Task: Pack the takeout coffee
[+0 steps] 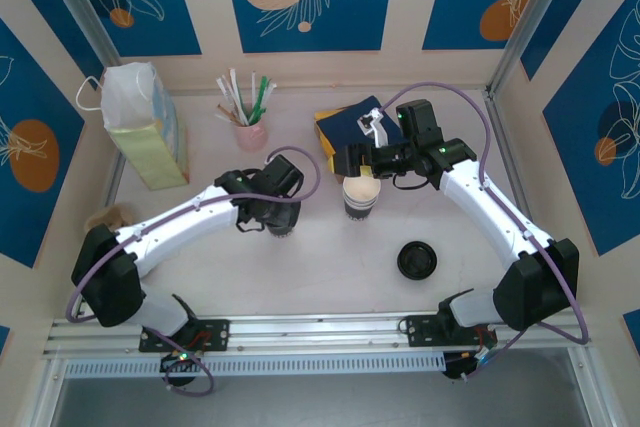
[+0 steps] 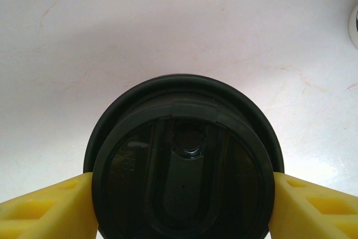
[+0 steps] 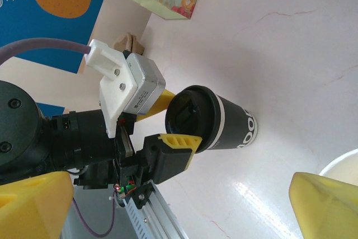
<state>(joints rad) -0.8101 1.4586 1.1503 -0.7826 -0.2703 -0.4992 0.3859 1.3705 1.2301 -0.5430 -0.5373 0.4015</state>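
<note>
Black-lidded takeout coffee (image 3: 224, 124) between left claw (image 2: 182, 200) fingers (image 2: 45, 208)

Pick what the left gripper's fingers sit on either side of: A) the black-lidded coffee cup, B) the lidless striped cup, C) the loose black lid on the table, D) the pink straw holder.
A: the left gripper has its yellow fingers against both sides of the takeout coffee at lid height.

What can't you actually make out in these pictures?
Top view: the left gripper covers most of the takeout coffee.
Left wrist view: the black lid hides the cup body below; the bottom edge cuts the lid off.
Right wrist view: the right edge cuts off all but a sliver of the white-rimmed cup.
</note>
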